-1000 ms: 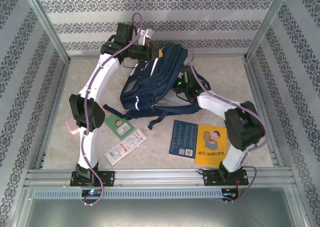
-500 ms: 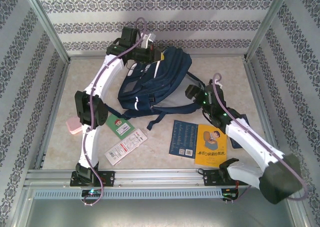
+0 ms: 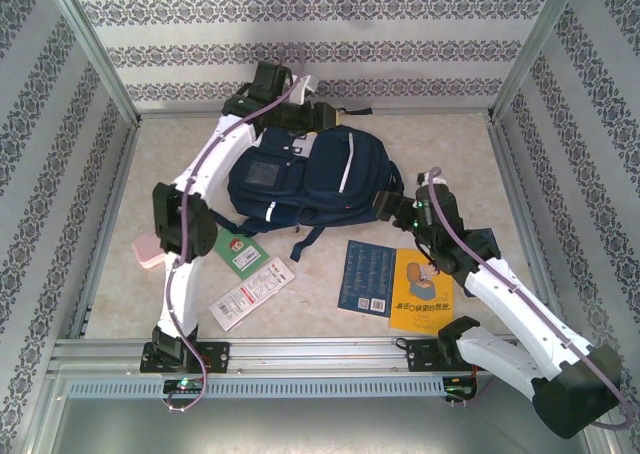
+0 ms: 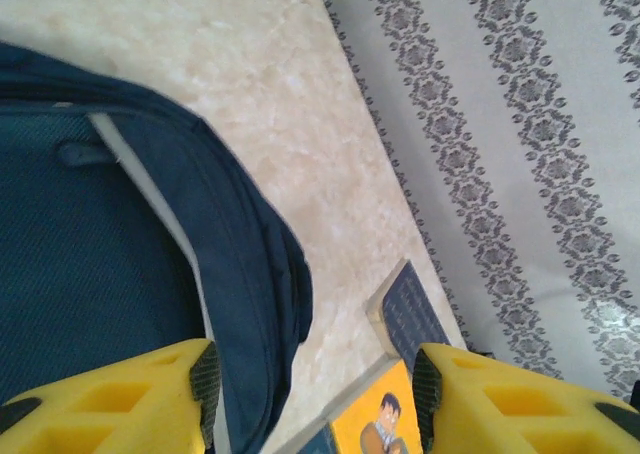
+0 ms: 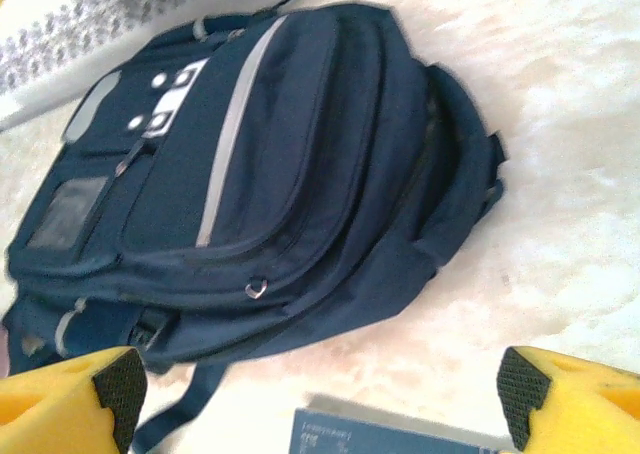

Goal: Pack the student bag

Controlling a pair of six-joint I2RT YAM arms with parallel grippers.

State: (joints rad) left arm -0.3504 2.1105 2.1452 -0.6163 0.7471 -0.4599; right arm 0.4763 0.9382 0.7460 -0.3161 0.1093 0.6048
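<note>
Matt navy cloth student bag lies on smooth marbled table.

With the student bag at table centre, bare tabletop stands open from its 1 to 3 o'clock. The left arm spans 7 to 12 o'clock. From 4 to 7 o'clock lie the right arm, a blue book, a yellow book, a green card and a white packet.
</note>
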